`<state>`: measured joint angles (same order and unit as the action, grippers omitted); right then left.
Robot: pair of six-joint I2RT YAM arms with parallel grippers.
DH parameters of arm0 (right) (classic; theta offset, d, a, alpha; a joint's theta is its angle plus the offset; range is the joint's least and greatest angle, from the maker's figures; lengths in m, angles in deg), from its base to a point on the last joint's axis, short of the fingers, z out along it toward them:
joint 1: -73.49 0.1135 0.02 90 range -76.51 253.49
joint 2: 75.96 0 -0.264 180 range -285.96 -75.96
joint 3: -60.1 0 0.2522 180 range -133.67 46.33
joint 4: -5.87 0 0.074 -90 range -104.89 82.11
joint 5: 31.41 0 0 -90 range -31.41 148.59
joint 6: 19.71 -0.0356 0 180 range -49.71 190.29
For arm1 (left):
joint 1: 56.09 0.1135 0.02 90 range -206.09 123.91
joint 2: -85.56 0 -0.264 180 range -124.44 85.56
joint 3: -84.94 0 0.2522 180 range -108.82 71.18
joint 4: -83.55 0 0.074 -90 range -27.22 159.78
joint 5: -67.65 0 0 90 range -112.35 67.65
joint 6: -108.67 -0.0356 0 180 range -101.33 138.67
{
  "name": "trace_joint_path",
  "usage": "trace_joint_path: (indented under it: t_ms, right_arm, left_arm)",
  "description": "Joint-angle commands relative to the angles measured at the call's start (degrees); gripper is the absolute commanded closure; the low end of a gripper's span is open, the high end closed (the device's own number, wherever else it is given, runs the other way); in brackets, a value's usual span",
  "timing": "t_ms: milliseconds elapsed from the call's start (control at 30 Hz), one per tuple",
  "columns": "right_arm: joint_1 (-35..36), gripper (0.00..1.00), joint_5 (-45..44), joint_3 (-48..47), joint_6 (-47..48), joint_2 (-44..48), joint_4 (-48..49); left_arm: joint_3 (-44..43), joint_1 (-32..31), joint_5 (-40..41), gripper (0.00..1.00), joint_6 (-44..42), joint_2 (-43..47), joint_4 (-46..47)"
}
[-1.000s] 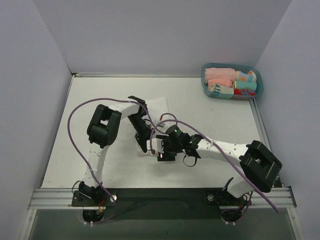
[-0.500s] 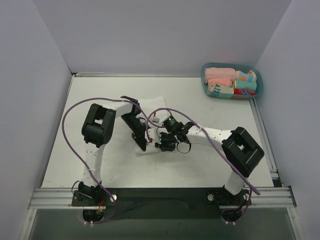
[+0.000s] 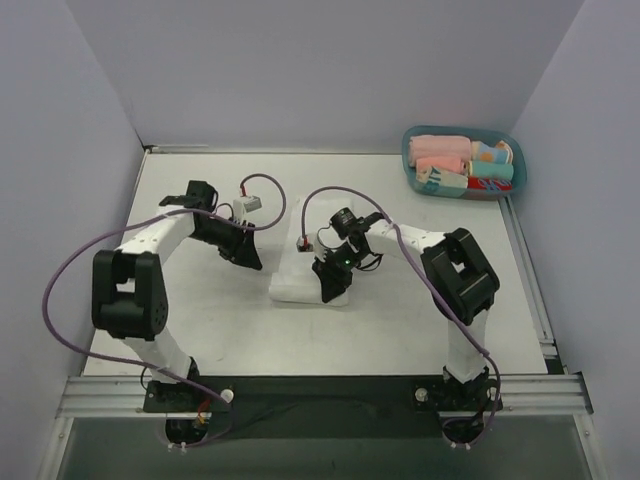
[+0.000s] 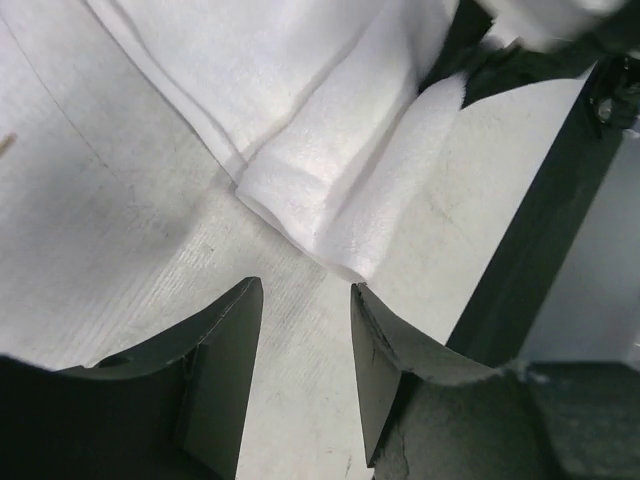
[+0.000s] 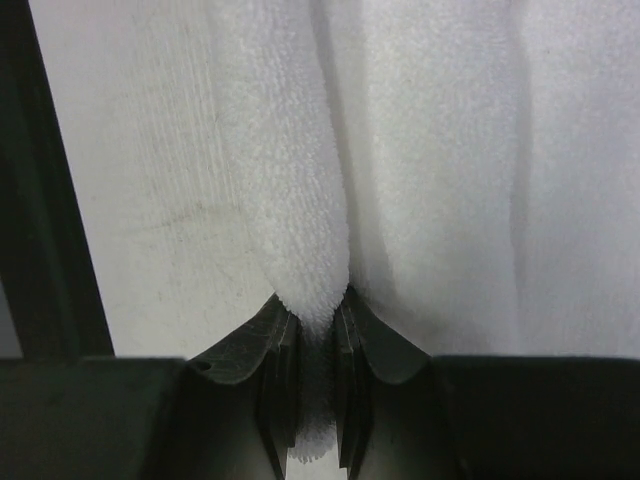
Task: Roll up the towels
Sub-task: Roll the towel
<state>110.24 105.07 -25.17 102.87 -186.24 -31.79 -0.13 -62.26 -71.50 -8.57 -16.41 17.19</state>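
One white towel (image 3: 294, 285) lies folded in a long strip at the table's middle. Its near end is partly rolled, seen in the left wrist view (image 4: 345, 195). My right gripper (image 3: 333, 283) is at the strip's right near edge and is shut on a thick fold of the towel (image 5: 300, 200). The fold is pinched between the jaws (image 5: 315, 310). My left gripper (image 3: 248, 260) is open and empty, raised above bare table left of the towel. In its wrist view the gripper (image 4: 305, 292) stands just short of the rolled end. No grey tag shows.
A teal basket (image 3: 408, 150) with several rolled coloured towels stands at the back right corner. Purple cables loop over both arms. The right arm's black body (image 4: 560, 200) lies to the right of the towel. Walls enclose the table on three sides.
My left gripper has let go of the towel's near end and swung out to the left, off the cloth. My right gripper has stayed on the towel while its arm folded inward.
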Motion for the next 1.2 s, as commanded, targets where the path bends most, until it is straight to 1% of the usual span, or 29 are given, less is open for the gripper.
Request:
trace_joint_path:
  t_ms: [0, 33, 100, 133, 167, 200, 233, 267, 300, 333, 367, 400, 467, 500, 567, 700, 767, 900, 967, 1000, 1067, 1100, 1133, 1167]
  right_arm:
    - [-2.03, 1.0, 8.53, -3.37, -3.31, -3.97, -8.18]
    - [-2.3, 1.0, 10.02, -4.6, -3.83, -5.89, -8.61]
    - [-3.43, 1.0, 11.52, -6.18, -4.54, -7.84, -10.28]
    - [-3.88, 1.0, 13.18, -7.67, -5.24, -9.5, -10.9]
    - [-4.23, 0.99, 14.16, -8.21, -5.5, -10.21, -11.77]
    - [-4.67, 0.99, 14.86, -8.65, -5.77, -10.83, -11.87]
    - [-5.37, 0.99, 15.39, -8.91, -5.95, -11.7, -12.04]
    - [-5.72, 0.98, 15.83, -9.44, -6.21, -12.15, -12.39]
    - [-6.16, 0.98, 16.01, -9.7, -6.38, -13.02, -12.66]
    - [-6.43, 0.98, 16.36, -10.05, -6.47, -13.47, -13.01]
    - [-6.78, 0.98, 17.49, -10.84, -6.47, -13.99, -13.97]
    - [-6.96, 0.98, 17.94, -11.28, -6.39, -14.43, -14.5]
    - [-7.48, 0.98, 18.56, -12.34, -5.69, -15.75, -16.08]
    - [-7.48, 0.98, 18.47, -12.6, -5.34, -16.1, -16.44]
    - [-7.57, 0.98, 18.3, -13.04, -4.81, -16.81, -17.58]
    - [-7.92, 0.97, 18.47, -13.75, -4.28, -18.04, -18.99]
    - [-8.27, 0.97, 18.56, -13.92, -4.28, -18.57, -19.25]
    - [-8.36, 0.97, 18.65, -14.89, -4.54, -19.36, -19.69]
    - [-8.45, 0.97, 18.65, -15.33, -4.89, -19.8, -19.78]
    - [-8.63, 0.96, 18.65, -15.42, -5.07, -19.89, -19.78]
    - [-8.89, 0.96, 18.47, -15.68, -5.5, -19.97, -19.78]
    - [-9.07, 0.95, 18.3, -15.77, -5.68, -20.15, -19.78]
    - [-9.33, 0.95, 17.95, -16.12, -5.77, -20.24, -19.69]
    - [-9.33, 0.94, 16.99, -16.64, -6.03, -20.33, -19.69]
  left_arm:
    - [3.62, -2.16, 3.68, 0.49, 3.87, 12.04, 12.23]
    - [6.07, -3.13, 5.18, 0.48, 1.95, 15.89, 13.13]
    - [8.54, -6.73, 10.44, 0.46, -0.95, 19.34, 15.93]
    - [10.21, -10.31, 12.13, 0.45, -4.45, 22.23, 16.99]
    - [13.36, -12.35, 13.8, 0.44, -6.14, 23.74, 18.13]
    - [15.39, -13.85, 16.16, 0.42, -7.72, 25.14, 20.93]
    - [17.24, -15.34, 16.88, 0.39, -9.21, 27.59, 22.79]
    - [21.17, -17.79, 17.41, 0.37, -12.01, 28.75, 24.63]
    - [22.86, -19.3, 18.98, 0.36, -13.61, 30.5, 28.56]
    - [24.36, -20.71, 20.04, 0.35, -17.28, 31.13, 30.43]
    - [26.29, -23.94, 21.45, 0.35, -19.23, 31.74, 32.36]
    - [29.18, -25.45, 24.59, 0.35, -20.73, 32.1, 36.21]
    - [31.83, -28.7, 27.34, 0.35, -23.9, 32.28, 42.45]
    - [33.59, -29.59, 29.78, 0.35, -24.6, 32.02, 44.06]
    - [34.48, -31.17, 31.3, 0.35, -25.4, 31.22, 48.35]
    - [36.24, -33.02, 31.48, 0.35, -27.24, 30.08, 51.72]
    - [37.38, -33.73, 32.0, 0.35, -28.56, 29.29, 56.44]
    - [37.38, -34.08, 31.4, 0.35, -29.97, 26.66, 58.48]
    - [36.51, -34.17, 30.95, 0.35, -31.2, 23.94, 58.22]
    - [36.16, -34.17, 30.69, 0.36, -31.55, 22.88, 57.53]
    - [34.58, -34.08, 29.38, 0.42, -32.43, 19.98, 54.38]
    - [33.96, -34.08, 28.93, 0.46, -32.61, 18.32, 53.14]
    - [33.08, -34.08, 28.5, 0.61, -32.78, 17.43, 50.52]
    - [32.03, -34.08, 27.62, 0.69, -32.52, 16.64, 45.88]
